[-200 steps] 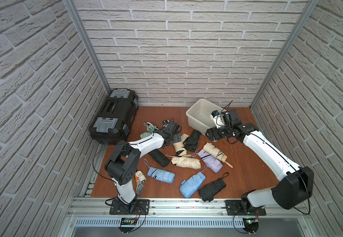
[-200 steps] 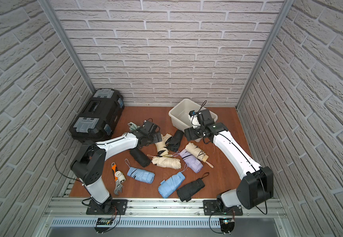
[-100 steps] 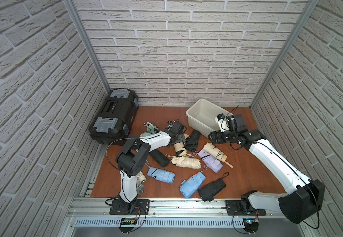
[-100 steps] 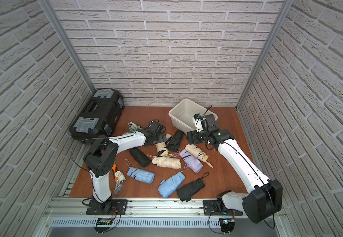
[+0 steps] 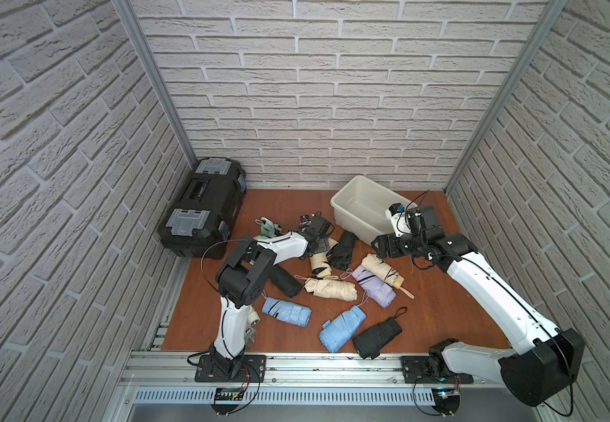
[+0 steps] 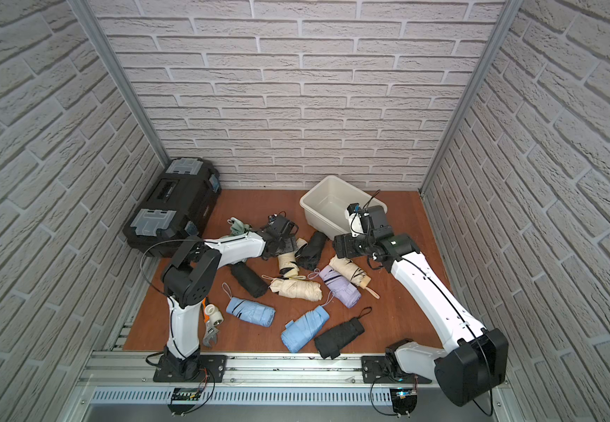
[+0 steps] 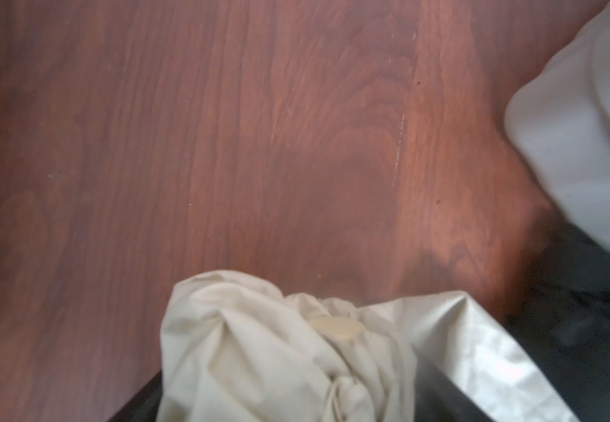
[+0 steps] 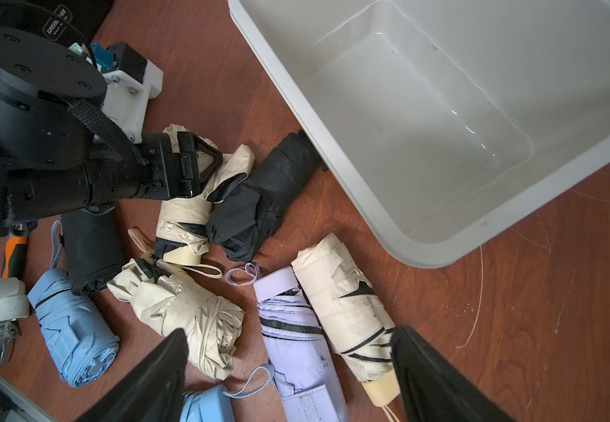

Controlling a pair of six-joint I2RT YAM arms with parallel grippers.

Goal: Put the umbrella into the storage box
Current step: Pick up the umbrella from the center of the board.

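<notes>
left wrist view: folded cream fabric umbrella between jaws; right wrist view: left pincer astride it, clamp unclear; right pincer spread open

Left arm, right arm: white tube links, fat black joints, thin black cables. Round black plate, tiny screws. Right pincer: flat black fingers.

— Both top views look bright and even, sharp, with the brick walls bowing toward the edges.
— Left wrist view is dim and blurred all over; right wrist view is crisp, with glare streaks inside the storage box.
</notes>
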